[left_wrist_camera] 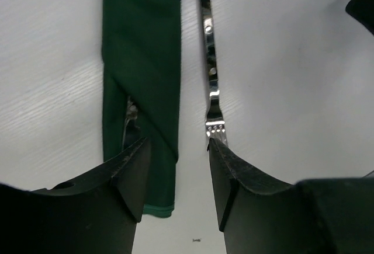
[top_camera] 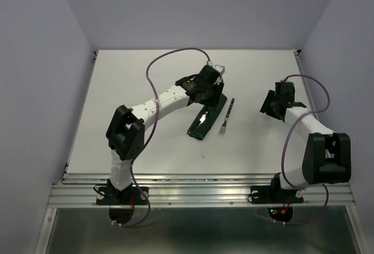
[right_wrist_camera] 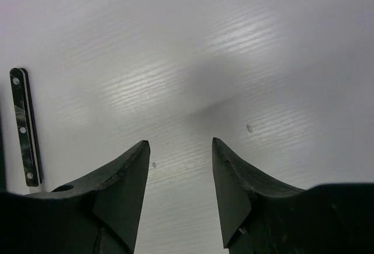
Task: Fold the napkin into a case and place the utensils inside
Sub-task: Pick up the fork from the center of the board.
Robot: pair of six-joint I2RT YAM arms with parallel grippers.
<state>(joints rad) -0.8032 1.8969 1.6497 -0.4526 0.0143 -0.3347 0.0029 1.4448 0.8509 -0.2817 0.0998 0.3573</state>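
The dark green napkin, folded into a long narrow case (top_camera: pixel 204 121) (left_wrist_camera: pixel 140 73), lies mid-table. A silver glint of the knife (left_wrist_camera: pixel 130 119) (top_camera: pixel 203 116) shows in its slit. The fork (top_camera: pixel 227 117) (left_wrist_camera: pixel 209 61) lies on the table just right of the case and parallel to it, dark handle far, tines near. My left gripper (top_camera: pixel 207 93) (left_wrist_camera: pixel 178 143) hovers over the case's far end, open, nothing between its fingers. My right gripper (top_camera: pixel 269 105) (right_wrist_camera: pixel 180 144) is open over bare table right of the fork. The fork's handle (right_wrist_camera: pixel 23 127) shows at the left edge of its view.
The white table (top_camera: pixel 146 73) is walled by pale panels at the back and sides. A metal rail (top_camera: pixel 204 187) runs along the near edge by the arm bases. A tip of the right arm (left_wrist_camera: pixel 362 9) shows in the left wrist view's upper right corner.
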